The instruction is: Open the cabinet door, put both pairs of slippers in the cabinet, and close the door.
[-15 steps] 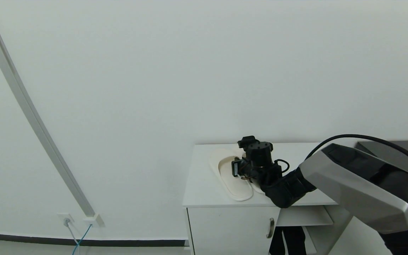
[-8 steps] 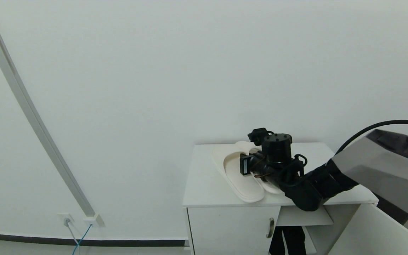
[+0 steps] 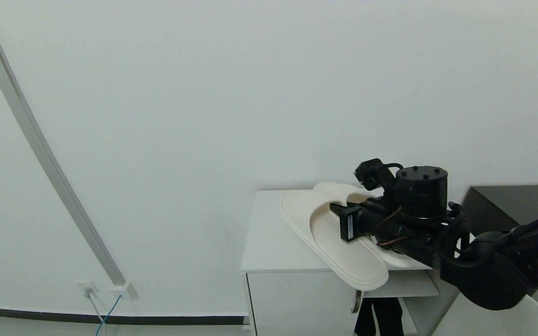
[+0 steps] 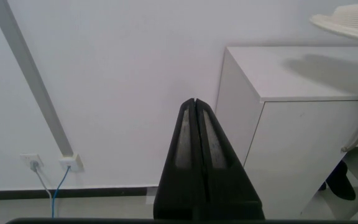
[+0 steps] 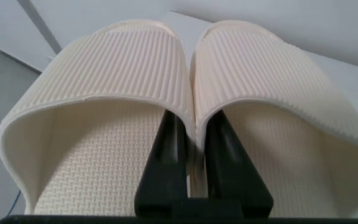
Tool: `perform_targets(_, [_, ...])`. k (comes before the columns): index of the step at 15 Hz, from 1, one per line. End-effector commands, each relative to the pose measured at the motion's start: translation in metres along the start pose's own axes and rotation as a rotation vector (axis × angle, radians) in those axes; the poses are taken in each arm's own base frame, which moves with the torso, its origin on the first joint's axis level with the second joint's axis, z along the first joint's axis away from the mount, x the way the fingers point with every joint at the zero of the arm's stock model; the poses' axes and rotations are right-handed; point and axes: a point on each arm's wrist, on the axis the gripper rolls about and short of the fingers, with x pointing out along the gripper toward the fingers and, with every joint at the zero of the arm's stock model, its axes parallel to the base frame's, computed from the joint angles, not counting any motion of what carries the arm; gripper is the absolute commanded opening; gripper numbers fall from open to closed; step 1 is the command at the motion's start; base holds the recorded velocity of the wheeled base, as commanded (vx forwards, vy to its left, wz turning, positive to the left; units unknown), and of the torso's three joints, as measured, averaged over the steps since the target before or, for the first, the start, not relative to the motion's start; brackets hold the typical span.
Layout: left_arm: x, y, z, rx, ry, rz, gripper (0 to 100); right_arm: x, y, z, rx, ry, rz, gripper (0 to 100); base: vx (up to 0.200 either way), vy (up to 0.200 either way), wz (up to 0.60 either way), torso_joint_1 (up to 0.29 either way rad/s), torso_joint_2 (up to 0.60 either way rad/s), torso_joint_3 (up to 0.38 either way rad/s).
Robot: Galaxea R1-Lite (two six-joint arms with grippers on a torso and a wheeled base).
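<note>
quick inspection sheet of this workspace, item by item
surface: white cabinet top, slippers held above it
job's things: cream slippers, paired, heels past the top's front edge; right door open, left door shut; dark item under inner shelf, kind unclear
clutter: nothing seen
grippers: right gripper shut on slippers' adjoining straps; left gripper shut, empty
cables: white and blue cables at wall sockets
surroundings: white wall, slanted conduit, dark tabletop at right
</note>
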Motion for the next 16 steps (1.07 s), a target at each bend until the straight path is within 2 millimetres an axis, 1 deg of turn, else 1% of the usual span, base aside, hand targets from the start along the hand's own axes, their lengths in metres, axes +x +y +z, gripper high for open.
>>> perform_targets(1, [0.0, 0.0, 0.0, 0.001, 0.002, 0.001, 0, -0.028, 0.006, 0.012, -0.002, -0.042, 0.027, 0, 0.0, 0.0, 0.0, 0.0, 0.0, 0.0])
perform_targets(2, [0.0, 0.0, 0.0, 0.001, 0.002, 0.001, 0, -0.034, 0.007, 0.014, -0.005, -0.051, 0.029, 0, 0.0, 0.0, 0.0, 0.0, 0.0, 0.0])
perform_targets(3, [0.0, 0.0, 0.0, 0.002, 0.002, 0.003, 0, -0.036, 0.007, 0.015, -0.019, -0.052, 0.035, 0, 0.0, 0.0, 0.0, 0.0, 0.0, 0.0])
perform_targets(5, [0.0, 0.0, 0.0, 0.004, 0.002, 0.003, 0, -0.043, 0.007, 0.016, -0.079, -0.057, 0.059, 0, 0.0, 0.0, 0.0, 0.0, 0.0, 0.0])
perform_targets(7, [0.0, 0.0, 0.0, 0.004, 0.002, 0.001, 0, -0.054, 0.011, 0.017, -0.1, -0.063, 0.108, 0, 0.0, 0.0, 0.0, 0.0, 0.0, 0.0])
perform_targets(10, [0.0, 0.0, 0.0, 0.005, 0.002, 0.001, 0, -0.062, 0.013, 0.016, -0.107, -0.066, 0.118, 0, 0.0, 0.0, 0.0, 0.0, 0.0, 0.0])
perform_targets(15, [0.0, 0.0, 0.0, 0.004, 0.002, 0.003, 0, -0.065, 0.012, 0.016, -0.107, -0.065, 0.117, 0, 0.0, 0.0, 0.0, 0.0, 0.0, 0.0])
perform_targets(16, [0.0, 0.0, 0.0, 0.004, 0.002, 0.003, 0, -0.065, 0.012, 0.015, -0.107, -0.062, 0.117, 0, -0.2, 0.0, 0.0, -0.002, 0.01, 0.007])
